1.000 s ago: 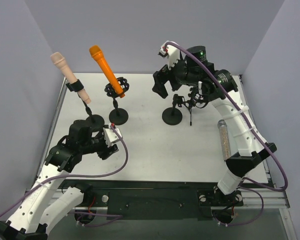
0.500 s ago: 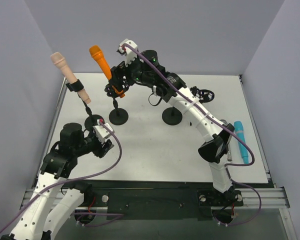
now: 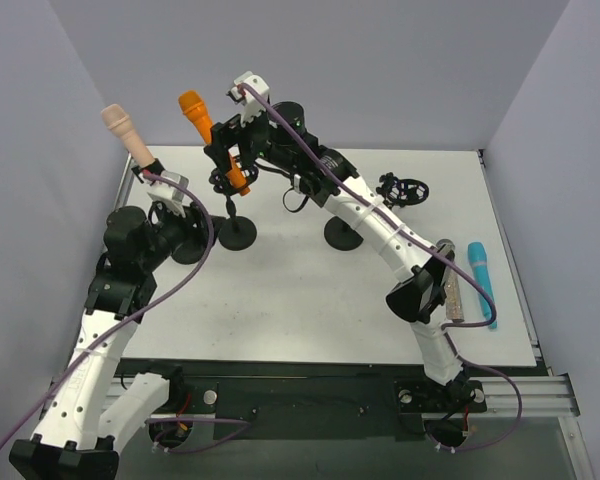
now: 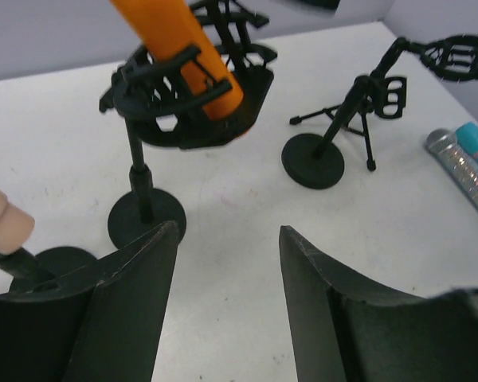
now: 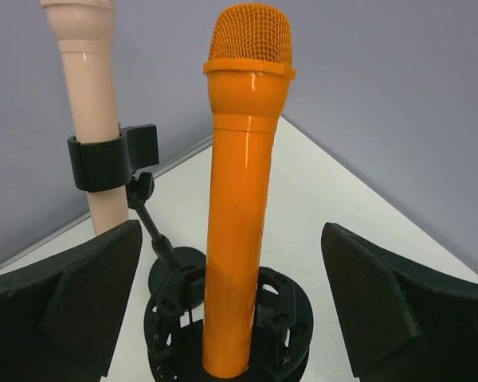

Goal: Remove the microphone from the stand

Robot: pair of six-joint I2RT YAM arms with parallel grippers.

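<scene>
The orange microphone [image 5: 243, 199] stands upright in a black shock-mount stand [image 5: 223, 334], at the back left in the top view [image 3: 208, 135]. My right gripper [image 5: 233, 239] is open, a finger on each side of the microphone's shaft with a gap on both sides. From above, that gripper [image 3: 228, 152] sits just over the mount. My left gripper [image 4: 227, 231] is open and empty, well above the table in front of the stand's round base [image 4: 146, 219]; from above it [image 3: 192, 232] is near the base of the beige microphone's stand.
A beige microphone [image 3: 125, 132] is clipped in a second stand at the far left. An empty stand [image 3: 345, 232] with its shock mount [image 3: 405, 188] is at centre right. A silver glitter microphone [image 3: 448, 285] and a blue one [image 3: 482, 282] lie on the table at right.
My right arm has swung left from the empty stand to the orange microphone, its jaws narrowing slightly. My left arm has moved back toward the stand bases.
</scene>
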